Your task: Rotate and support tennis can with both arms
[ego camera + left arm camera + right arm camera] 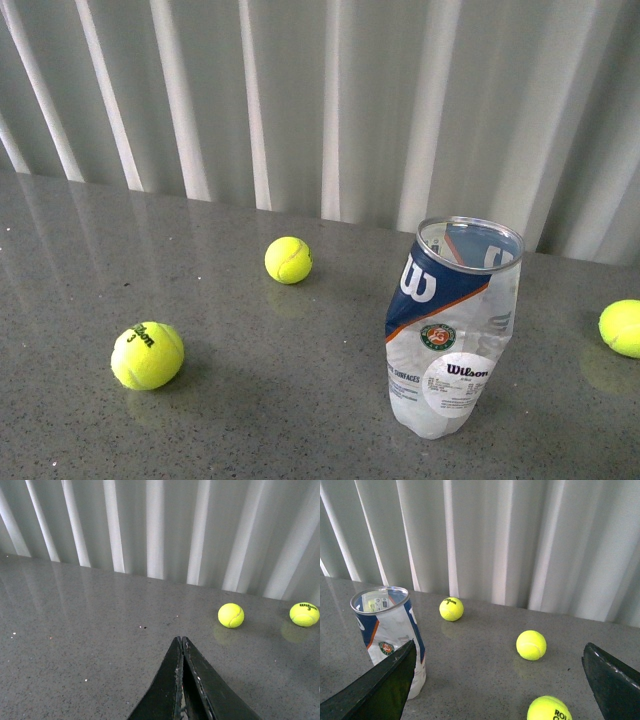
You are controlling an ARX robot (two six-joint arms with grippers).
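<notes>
The tennis can (453,325) stands upright and open-mouthed on the grey counter (250,400), empty and visibly crumpled along its clear wall. Risk: being light and dented, it is judged liable to tip, skid or buckle further if one arm presses before the other supports it. Several loose balls lie on the counter, the nearest ball (288,259) well apart from the can, and any of them could roll if struck. The left gripper (182,642) is pressed together, holding nothing, clear of the can. The right gripper (500,672) is spread wide, empty, one finger (380,687) just beside the can, contact not confirmed
</notes>
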